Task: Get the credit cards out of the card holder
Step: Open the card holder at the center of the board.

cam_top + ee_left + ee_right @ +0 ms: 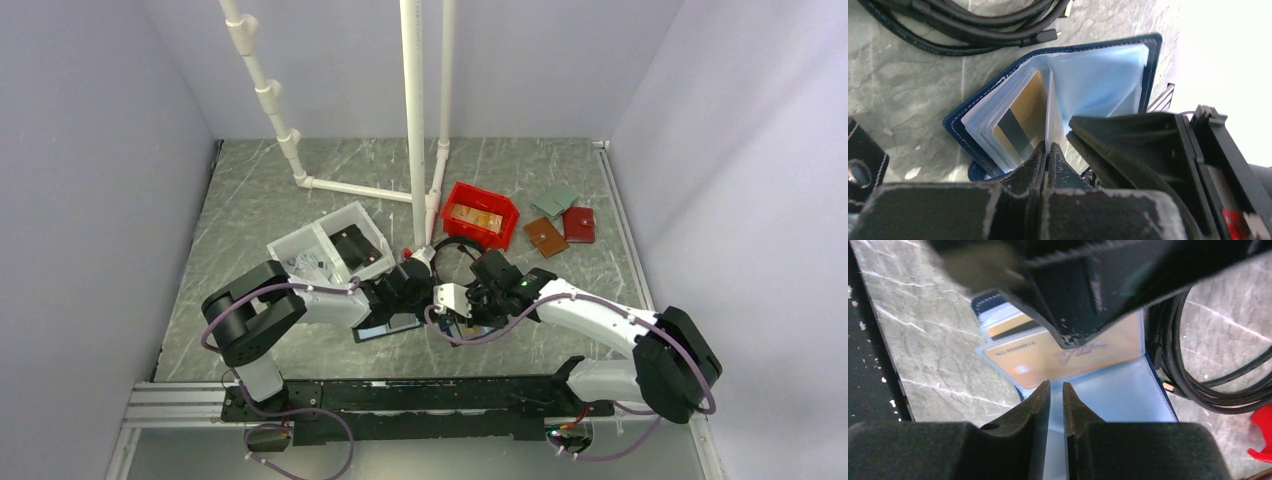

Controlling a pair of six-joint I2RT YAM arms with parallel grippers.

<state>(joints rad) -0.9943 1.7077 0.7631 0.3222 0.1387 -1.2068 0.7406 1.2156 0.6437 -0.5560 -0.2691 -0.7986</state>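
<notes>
The card holder (968,112) lies open on the table, navy outside with light-blue sleeves; in the top view only its edge (388,328) shows under the two arms. A gold-orange credit card (1020,120) with a black stripe sits in the left sleeves. My left gripper (1049,146) is shut on a thin upright sleeve at the fold. In the right wrist view a second gold card (1033,357) faces up in its sleeve. My right gripper (1056,385) hovers over the right flap (1128,390), jaws a narrow gap apart with nothing between them.
Black cables (973,25) coil just beyond the holder. A red bin (481,215) and a clear bin (328,250) stand behind the arms. Brown and red wallets (560,232) lie at the back right. White pipes (413,120) rise behind.
</notes>
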